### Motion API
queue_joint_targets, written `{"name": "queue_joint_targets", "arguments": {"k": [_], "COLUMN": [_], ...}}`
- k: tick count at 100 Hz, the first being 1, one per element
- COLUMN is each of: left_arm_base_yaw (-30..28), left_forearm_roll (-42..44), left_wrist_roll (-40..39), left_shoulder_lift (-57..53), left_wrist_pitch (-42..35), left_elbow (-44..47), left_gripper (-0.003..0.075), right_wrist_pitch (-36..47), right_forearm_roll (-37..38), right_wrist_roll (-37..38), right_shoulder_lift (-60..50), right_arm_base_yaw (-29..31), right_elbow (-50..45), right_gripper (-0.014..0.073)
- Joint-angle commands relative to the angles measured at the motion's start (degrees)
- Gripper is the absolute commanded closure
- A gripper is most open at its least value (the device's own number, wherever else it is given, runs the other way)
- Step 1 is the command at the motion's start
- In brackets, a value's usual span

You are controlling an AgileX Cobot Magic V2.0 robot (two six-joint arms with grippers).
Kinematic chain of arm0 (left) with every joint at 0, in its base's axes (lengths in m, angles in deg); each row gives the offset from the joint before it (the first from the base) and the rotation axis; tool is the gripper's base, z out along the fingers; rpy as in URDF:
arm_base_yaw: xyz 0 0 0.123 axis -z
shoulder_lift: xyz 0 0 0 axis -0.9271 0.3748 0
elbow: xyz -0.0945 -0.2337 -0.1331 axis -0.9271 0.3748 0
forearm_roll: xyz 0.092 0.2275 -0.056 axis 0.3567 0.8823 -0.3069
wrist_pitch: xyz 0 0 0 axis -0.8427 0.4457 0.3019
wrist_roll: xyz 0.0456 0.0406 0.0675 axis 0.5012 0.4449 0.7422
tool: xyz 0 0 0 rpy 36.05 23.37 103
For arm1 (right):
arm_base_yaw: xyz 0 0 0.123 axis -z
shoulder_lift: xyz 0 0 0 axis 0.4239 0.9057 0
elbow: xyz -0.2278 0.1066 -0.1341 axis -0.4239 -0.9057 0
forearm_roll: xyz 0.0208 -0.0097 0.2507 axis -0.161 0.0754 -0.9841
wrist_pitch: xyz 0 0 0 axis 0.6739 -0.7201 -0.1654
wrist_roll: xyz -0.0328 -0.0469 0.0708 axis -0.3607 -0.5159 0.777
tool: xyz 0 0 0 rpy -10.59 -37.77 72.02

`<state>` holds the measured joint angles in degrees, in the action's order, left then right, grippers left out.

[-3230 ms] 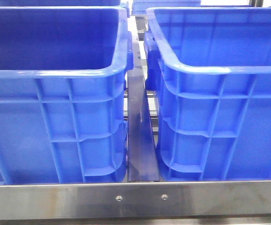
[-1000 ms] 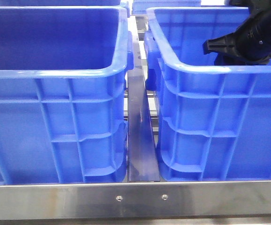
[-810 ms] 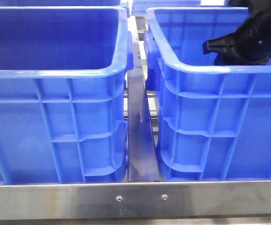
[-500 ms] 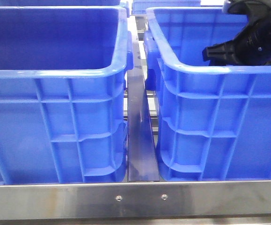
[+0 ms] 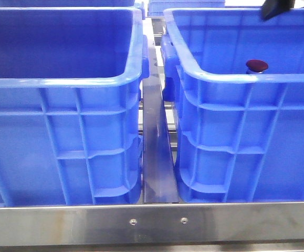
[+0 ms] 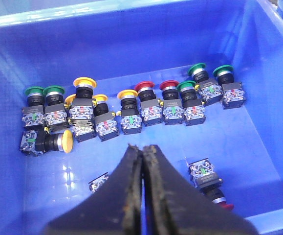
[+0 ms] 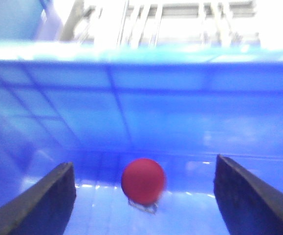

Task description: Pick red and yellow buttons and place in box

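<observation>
Currently the right gripper (image 7: pixel 143 196) has its fingers spread wide and holds nothing; the red button (image 5: pixel 257 65) sits apart from it, inside the right crate (image 5: pixel 236 131). Left gripper (image 6: pixel 142 191) is pressed closed, empty, above the left crate (image 6: pixel 258 147) of assorted buttons, yellow button (image 6: pixel 84 82) among them.

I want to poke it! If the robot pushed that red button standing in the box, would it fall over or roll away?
The red button would probably tip: its wide round cap sits atop a narrower base. Once down, it might roll in a curve on that cap. It looks hard and smooth, so the open right gripper could slip off the dome; gripping lower seems safer.
</observation>
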<state>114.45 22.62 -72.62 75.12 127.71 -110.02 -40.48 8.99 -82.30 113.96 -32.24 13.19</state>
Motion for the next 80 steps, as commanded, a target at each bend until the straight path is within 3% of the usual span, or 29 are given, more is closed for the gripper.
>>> {"name": "queue_joint_targets", "arguments": {"k": [1,39,48,58,80], "left_arm_base_yaw": [0.0,0.0,0.0,0.0,0.0], "left_forearm_roll": [2.6,2.6,2.6,2.5,1.3], "left_wrist_roll": [-0.4,-0.4,-0.4,-0.4,-0.4], "left_shoulder_lift": [-0.1,-0.1,-0.1,-0.1,-0.1], "left_wrist_pitch": [-2.7,-2.7,-2.7,-2.7,-2.7], "left_elbow": [-1.4,-1.4,-1.4,-1.4,-1.4], "left_gripper": [0.0739,0.0739,0.0739,0.0739,0.0734], "right_wrist_pitch": [1.0,-4.1,-4.6,-4.6,-4.7], "right_forearm_roll": [-0.3,-0.3,-0.3,-0.3,-0.3], "right_wrist_roll": [-0.7,-0.7,-0.7,-0.7,-0.7], "right_shoulder_lift": [-7.5,-32.2,-36.3,-39.9,-42.8], "right_arm_base_yaw": [0.8,0.8,0.8,0.8,0.8], "right_elbow": [-1.9,-14.5,-16.1,-17.4,-17.8], "right_gripper": [-0.0008,-0.0006,0.0029,0.0141,0.053]}}
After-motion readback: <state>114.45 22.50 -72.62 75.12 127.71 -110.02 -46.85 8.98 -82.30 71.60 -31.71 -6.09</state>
